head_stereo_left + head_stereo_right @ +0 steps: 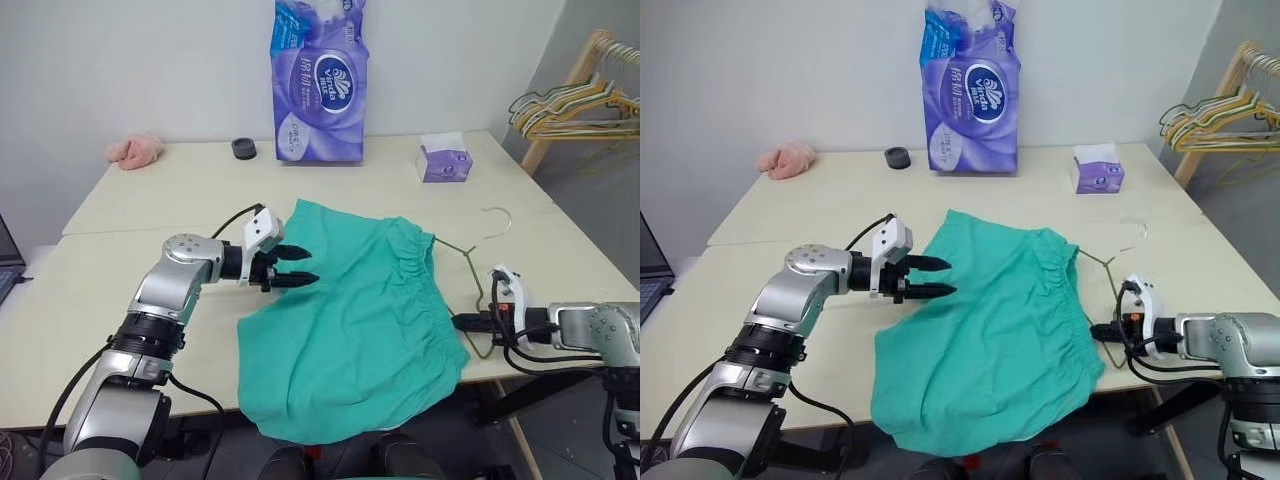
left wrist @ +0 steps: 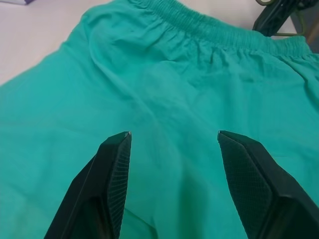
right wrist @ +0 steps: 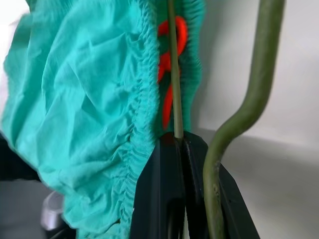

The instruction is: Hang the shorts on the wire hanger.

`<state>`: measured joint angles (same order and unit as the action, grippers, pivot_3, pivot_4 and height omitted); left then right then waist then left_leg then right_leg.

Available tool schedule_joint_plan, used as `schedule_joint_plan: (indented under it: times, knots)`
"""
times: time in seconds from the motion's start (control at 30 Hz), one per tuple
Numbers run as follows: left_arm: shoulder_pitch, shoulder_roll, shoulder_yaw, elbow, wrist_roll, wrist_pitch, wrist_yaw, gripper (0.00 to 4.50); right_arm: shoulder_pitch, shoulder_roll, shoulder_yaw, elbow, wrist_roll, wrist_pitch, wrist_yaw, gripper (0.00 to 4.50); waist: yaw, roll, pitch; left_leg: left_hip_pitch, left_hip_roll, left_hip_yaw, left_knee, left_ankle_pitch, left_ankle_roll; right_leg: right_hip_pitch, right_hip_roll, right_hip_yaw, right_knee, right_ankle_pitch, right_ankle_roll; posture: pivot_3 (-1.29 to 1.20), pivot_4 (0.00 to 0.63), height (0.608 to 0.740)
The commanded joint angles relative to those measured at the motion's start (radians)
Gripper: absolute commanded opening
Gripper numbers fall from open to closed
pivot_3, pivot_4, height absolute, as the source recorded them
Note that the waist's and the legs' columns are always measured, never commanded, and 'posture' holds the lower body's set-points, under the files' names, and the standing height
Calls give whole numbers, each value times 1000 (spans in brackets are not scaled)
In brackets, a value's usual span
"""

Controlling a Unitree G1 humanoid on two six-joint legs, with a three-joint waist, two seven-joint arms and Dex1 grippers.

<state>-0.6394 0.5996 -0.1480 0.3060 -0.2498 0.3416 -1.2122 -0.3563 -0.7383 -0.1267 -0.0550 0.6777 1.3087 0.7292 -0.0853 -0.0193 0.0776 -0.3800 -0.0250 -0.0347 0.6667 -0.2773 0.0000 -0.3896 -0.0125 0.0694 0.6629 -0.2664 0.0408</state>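
I see the shorts (image 1: 350,320) spread flat on the desk (image 1: 200,190), hem draped over the near edge. My left claw (image 1: 297,266) hovers at their left side, fingers apart, holding nothing. My right claw (image 1: 468,322) is clamped on the wire hanger (image 1: 470,258) beside the waistband.

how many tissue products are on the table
2: a big purple tissue pack standing at the table's far edge by the wall, and a small purple tissue box to its right.
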Motion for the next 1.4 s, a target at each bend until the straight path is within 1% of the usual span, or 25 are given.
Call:
schedule_joint_plan:
  times: [0.03, 0.1, 0.13, 0.2, 0.23, 0.3, 0.33, 0.43, 0.53, 0.67, 0.73, 0.8, 1.1, 1.27, 1.4]
  knots:
    - [-52, -19, 66, 5, -25, 13, 62, 3101, -43, -31, -9, -97, 4, -62, 20, 0, 0, 0, 0, 0, 0, 0, 0, 0, 0, 0, 0, 0, 0, 0, 0, -91, 60, 740]
    - [-84, -37, 104, 27, -50, 36, 93, 3476, -51, -40, -6, -145, 15, -62, 21, 0, 1, 0, 0, 0, 0, -1, 0, 0, 0, 0, 0, -1, 0, 0, 0, -94, 60, 740]
    - [-99, -40, 118, 33, -59, 37, 100, 3763, -41, -66, 27, -183, -5, -92, 36, 0, 2, 0, 0, -1, 0, -3, 0, 0, 0, 0, 0, -2, 0, 0, 0, -99, 61, 740]
    - [-131, -38, 136, 50, -64, 31, 103, 4338, -34, -82, 55, -242, -5, -103, 41, 0, 2, 0, 0, -1, 0, -3, 0, 0, 0, 0, 0, -3, 0, 0, 0, -102, 61, 740]
    - [-165, -32, 144, 64, -68, 30, 94, 4446, -27, -102, 93, -284, -25, -128, 47, 0, 1, 0, 0, -1, 0, -4, 0, 0, 0, 0, 0, -4, -1, 0, 0, -105, 61, 740]
    - [-214, -24, 151, 79, -75, 33, 68, 4446, -20, -123, 142, -333, -54, -162, 49, 0, 1, 0, 0, -2, 0, -4, -1, 0, 0, 0, 0, -4, -1, 0, 0, -106, 61, 740]
    - [-234, -12, 138, 73, -78, 35, 29, 4446, -14, -145, 184, -357, -88, -199, 56, 0, 1, 0, 0, -2, 0, -5, -1, 0, 0, 0, 0, -5, -1, 0, 0, -109, 59, 740]
    - [-259, 12, 101, 56, -77, 37, -58, 4446, -6, -177, 248, -389, -139, -257, 66, 0, 0, 0, 0, -2, 0, -4, -1, 0, 0, 0, 0, -4, -2, 0, 0, -109, 59, 740]
    - [-265, 45, 3, 37, 2, -54, -166, 4446, -16, -201, 317, -424, -195, -305, 78, 0, -3, 0, 0, -1, 0, -4, -1, 0, 0, 0, 0, -4, -2, 0, 0, -115, 57, 740]
    - [-254, 53, -61, 66, 68, -161, -215, 4446, -22, -231, 359, -444, -251, -357, 97, 0, -1, 0, 0, -1, 0, -4, -1, 0, -1, 0, 0, -4, -1, 0, 0, -119, 57, 740]
    - [-253, 51, -78, 91, 96, -211, -222, 4446, -22, -243, 374, -452, -274, -379, 106, 0, -1, 0, 0, -1, 0, -4, -1, 0, 0, 0, 0, -4, -1, 0, 0, -119, 57, 740]
    - [-265, 20, -78, 146, 119, -255, -186, 4446, -21, -248, 383, -468, -290, -391, 110, 0, -1, 0, 0, -2, 0, -4, -1, 0, 0, 0, 0, -4, -2, 0, 0, -125, 57, 740]
    - [-227, -29, -113, 226, 170, -351, -207, 4446, -35, -249, 414, -533, -355, -424, 130, 0, -2, 0, 0, -2, 0, -4, -1, 0, 0, -1, 0, -4, -2, 0, 0, -135, 60, 740]
    - [-196, -56, -137, 214, 171, -366, -250, 4446, -50, -237, 421, -557, -373, -429, 134, 0, -2, 0, 0, -2, 0, -4, 0, 0, 0, 0, 0, -4, -1, 0, 0, -141, 61, 740]
    - [-184, -65, -139, 198, 163, -338, -274, 4446, -54, -233, 422, -560, -390, -436, 140, 0, -3, 0, 0, -2, 0, -4, 0, 0, 0, -1, 0, -4, -1, 0, 0, -143, 61, 740]
